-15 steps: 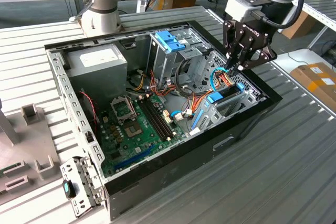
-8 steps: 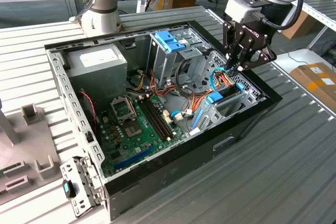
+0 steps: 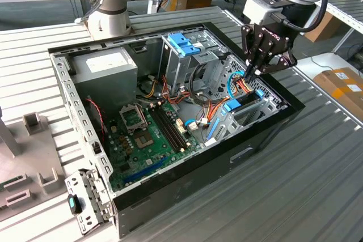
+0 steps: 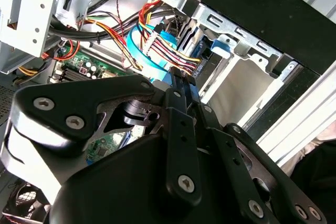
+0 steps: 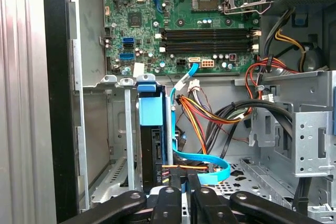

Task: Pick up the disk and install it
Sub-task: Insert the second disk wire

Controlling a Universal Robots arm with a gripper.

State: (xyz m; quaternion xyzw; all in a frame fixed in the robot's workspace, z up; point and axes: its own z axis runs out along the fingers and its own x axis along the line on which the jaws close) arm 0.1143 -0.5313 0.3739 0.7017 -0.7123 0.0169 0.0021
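The disk [image 5: 154, 150] stands on edge in the metal drive bay [image 5: 118, 145] at the front corner of the open computer case [image 3: 91, 140], its blue plastic bracket [image 5: 151, 109] capping the end that faces the motherboard [image 5: 184, 19]; in the exterior view the same disk [image 3: 245, 101] shows as a dark slab with blue ends, seated along the case wall nearest the exterior view's right. The gripper [image 3: 249, 73] hangs directly over the cabled end of the disk, its fingers [image 5: 181, 195] drawn close together with only a narrow slit between them, and whether they pinch anything there I cannot tell. A light-blue data cable [image 5: 202, 158] loops beside the disk, and a bundle of red, yellow and orange wires [image 5: 202, 114] runs past it toward the larger drive cage [image 3: 190, 55] with its blue latch [image 3: 182, 42]. The grey power-supply box [image 3: 105, 66] sits at the far corner of the case. The case lies on a ribbed metal surface [image 3: 283, 196], near whose front edge rests a loose metal bracket [image 3: 85, 199].
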